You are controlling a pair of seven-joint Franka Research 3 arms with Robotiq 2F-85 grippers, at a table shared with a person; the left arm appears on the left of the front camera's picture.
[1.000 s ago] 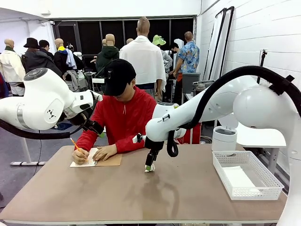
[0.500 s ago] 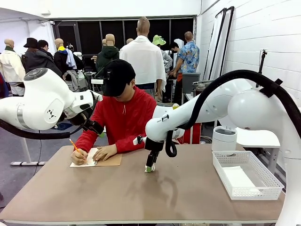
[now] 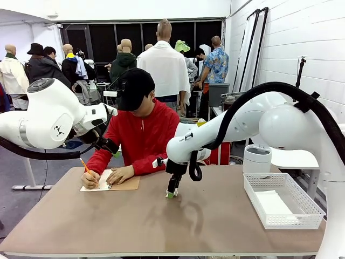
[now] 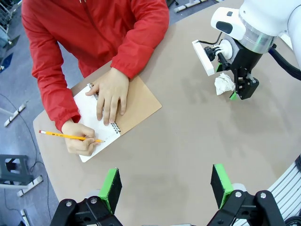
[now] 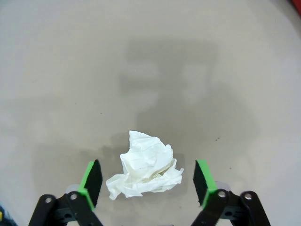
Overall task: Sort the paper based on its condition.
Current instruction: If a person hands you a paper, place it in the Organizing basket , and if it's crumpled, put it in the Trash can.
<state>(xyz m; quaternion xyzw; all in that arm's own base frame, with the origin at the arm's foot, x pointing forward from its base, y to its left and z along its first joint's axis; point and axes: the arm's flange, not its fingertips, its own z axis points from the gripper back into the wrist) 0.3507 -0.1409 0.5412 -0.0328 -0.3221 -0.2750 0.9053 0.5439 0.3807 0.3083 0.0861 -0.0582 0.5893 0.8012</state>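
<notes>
The right tool [image 5: 146,181] is wide open and low over the desk [image 5: 70,70]. Its green pads stand on either side of the crumpled paper [image 5: 145,170], which lies on the desk, and neither pad presses it. The left tool [image 4: 165,186] hangs open higher up, over bare desk near the notebook [image 4: 136,101], where a person's hand [image 4: 80,142] holds a pencil [image 4: 66,136].
</notes>
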